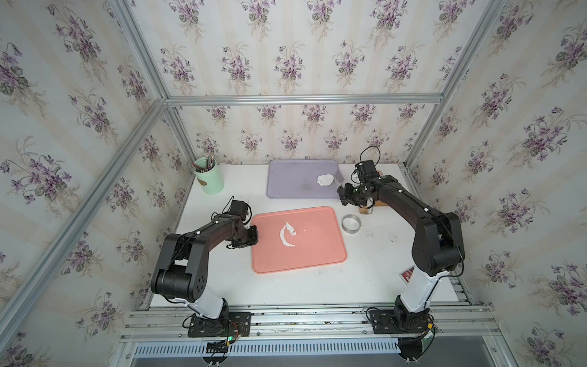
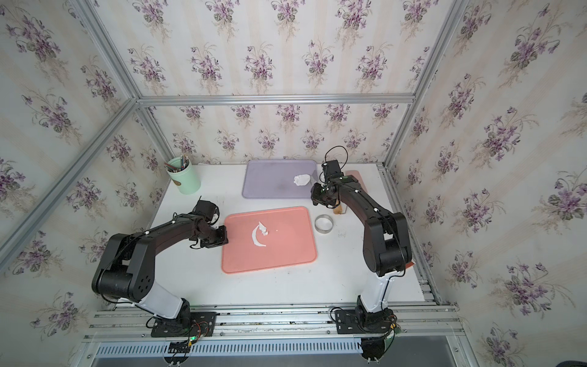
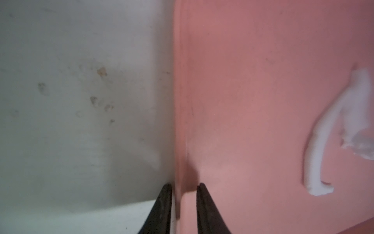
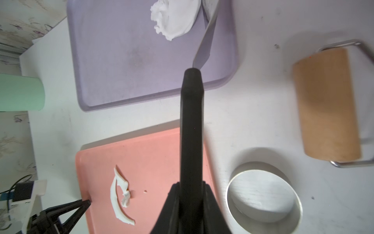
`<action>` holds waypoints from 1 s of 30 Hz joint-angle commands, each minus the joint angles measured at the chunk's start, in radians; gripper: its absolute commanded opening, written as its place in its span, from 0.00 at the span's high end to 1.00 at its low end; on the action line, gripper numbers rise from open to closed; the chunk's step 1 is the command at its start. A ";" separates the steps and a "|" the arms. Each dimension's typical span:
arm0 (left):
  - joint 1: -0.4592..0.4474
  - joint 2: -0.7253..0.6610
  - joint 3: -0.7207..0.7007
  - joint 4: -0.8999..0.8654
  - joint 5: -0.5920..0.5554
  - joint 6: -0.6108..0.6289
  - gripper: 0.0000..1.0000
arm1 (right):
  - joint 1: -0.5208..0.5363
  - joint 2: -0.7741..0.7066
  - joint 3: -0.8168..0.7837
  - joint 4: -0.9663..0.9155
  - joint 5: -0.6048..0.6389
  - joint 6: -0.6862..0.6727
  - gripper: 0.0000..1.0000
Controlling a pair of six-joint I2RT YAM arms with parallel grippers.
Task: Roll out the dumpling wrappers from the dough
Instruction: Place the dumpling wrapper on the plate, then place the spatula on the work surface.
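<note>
Right claw (image 4: 190,188) clamps spatula (image 4: 191,121), blade at 3 o'clock of wrapper (image 4: 176,18), likely depositing it; left claw (image 3: 184,186), narrowly parted, straddles 9 o'clock rim of pink tray (image 3: 242,101), probably bracing.

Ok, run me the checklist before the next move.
1. Right gripper shut on spatula handle: ok.
2. Spatula blade clear of the wrapper: cannot tell; it ends right beside it.
3. Wrapper flat on purple tray: not ok, one edge is rumpled.
4. Left gripper free of pink tray: ok, jaws apart astride its rim.
5. Pink tray bare: not ok, crescent scrap lies on it.
6. Ring cutter off the trays: ok, on the table.
</note>
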 commanded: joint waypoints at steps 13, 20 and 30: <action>0.001 -0.119 0.000 -0.048 -0.096 0.000 0.36 | 0.029 -0.463 -0.438 0.315 -0.505 0.198 1.00; 0.001 -0.219 -0.010 -0.032 -0.138 -0.016 0.34 | 0.031 -0.703 -0.875 0.553 -0.687 0.441 1.00; 0.002 -0.325 -0.034 0.012 -0.227 -0.024 0.17 | -0.008 -0.670 -1.012 0.341 -0.576 0.266 0.74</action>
